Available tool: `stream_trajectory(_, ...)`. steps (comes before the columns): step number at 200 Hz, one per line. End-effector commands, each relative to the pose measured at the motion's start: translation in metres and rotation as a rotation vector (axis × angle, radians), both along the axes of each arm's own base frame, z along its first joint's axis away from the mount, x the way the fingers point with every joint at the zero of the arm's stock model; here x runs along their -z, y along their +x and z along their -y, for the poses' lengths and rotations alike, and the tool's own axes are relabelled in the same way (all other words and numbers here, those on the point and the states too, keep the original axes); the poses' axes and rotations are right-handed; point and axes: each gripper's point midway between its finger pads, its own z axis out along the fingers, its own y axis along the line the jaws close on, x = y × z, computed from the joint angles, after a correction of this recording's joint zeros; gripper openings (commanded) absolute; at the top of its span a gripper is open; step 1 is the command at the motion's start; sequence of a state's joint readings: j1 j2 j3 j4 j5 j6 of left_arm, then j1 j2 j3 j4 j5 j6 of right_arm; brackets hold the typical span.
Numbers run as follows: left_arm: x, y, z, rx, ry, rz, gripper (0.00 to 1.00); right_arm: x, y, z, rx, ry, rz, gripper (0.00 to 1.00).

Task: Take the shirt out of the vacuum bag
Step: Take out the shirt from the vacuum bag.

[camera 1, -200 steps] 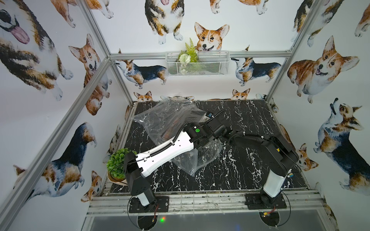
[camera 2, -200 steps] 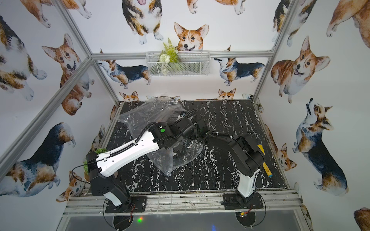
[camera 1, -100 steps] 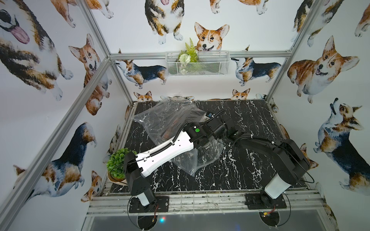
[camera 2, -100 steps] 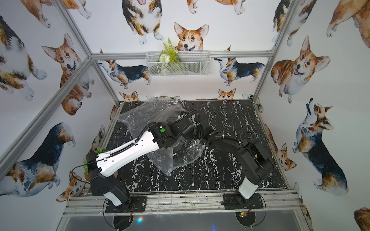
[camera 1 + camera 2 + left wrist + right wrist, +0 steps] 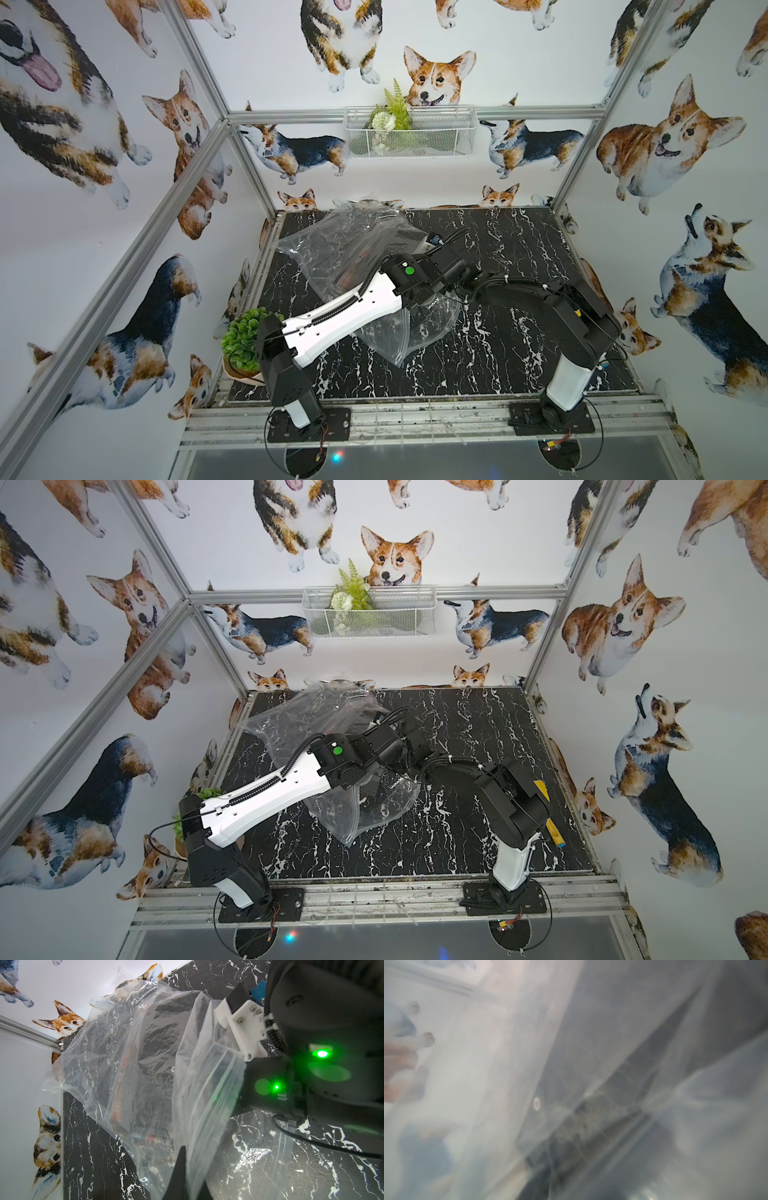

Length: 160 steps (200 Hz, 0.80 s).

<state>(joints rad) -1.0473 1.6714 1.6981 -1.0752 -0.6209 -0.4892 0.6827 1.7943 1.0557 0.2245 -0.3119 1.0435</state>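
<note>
Bag with shirt on black marble table (image 5: 498, 365), both arms at its mouth.
Corgi-print walls (image 5: 124, 208) and an alu frame (image 5: 415, 111) enclose the table. Wire basket (image 5: 440, 137) with fern sits upper centre on the back wall. Plant (image 5: 243, 340) is at lower left table edge, yellow tool (image 5: 541, 789) at right edge, part hidden by right arm (image 5: 511, 796). Bag (image 5: 345, 245) lies centre-left, crumpled, reaching the back wall. Dark shirt (image 5: 158, 1059) is inside, valve (image 5: 172, 1068) on the film. Left arm (image 5: 345, 311) crosses over the bag in both top views and blocks its middle. Left gripper (image 5: 188, 1169) is clamped on the bag's zip edge. Right gripper is buried in the bag mouth and its wrist view is all blurred film, so fingers can't be told.
</note>
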Motion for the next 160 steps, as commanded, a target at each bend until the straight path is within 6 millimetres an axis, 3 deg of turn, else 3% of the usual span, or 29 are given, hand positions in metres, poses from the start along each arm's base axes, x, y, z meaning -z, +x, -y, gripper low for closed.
stream_trajectory(1,-0.007,-0.004,-0.006,-0.01,-0.029,0.004,0.0,-0.014,0.012,-0.004,0.038,0.031,0.055,0.35)
stream_trajectory(81,-0.009,-0.005,-0.005,-0.008,-0.068,0.008,0.0,0.002,0.028,-0.026,0.028,0.03,0.048,0.38)
stream_trajectory(96,-0.008,-0.006,-0.004,-0.005,-0.072,0.005,0.0,-0.003,0.031,-0.028,0.033,0.028,0.058,0.28)
stream_trajectory(119,-0.004,-0.007,-0.006,-0.007,-0.071,0.0,0.0,-0.014,0.033,-0.028,0.035,0.024,0.08,0.0)
stream_trajectory(160,0.001,-0.005,-0.012,-0.028,-0.071,0.001,0.0,-0.033,0.022,-0.019,0.029,0.038,0.108,0.0)
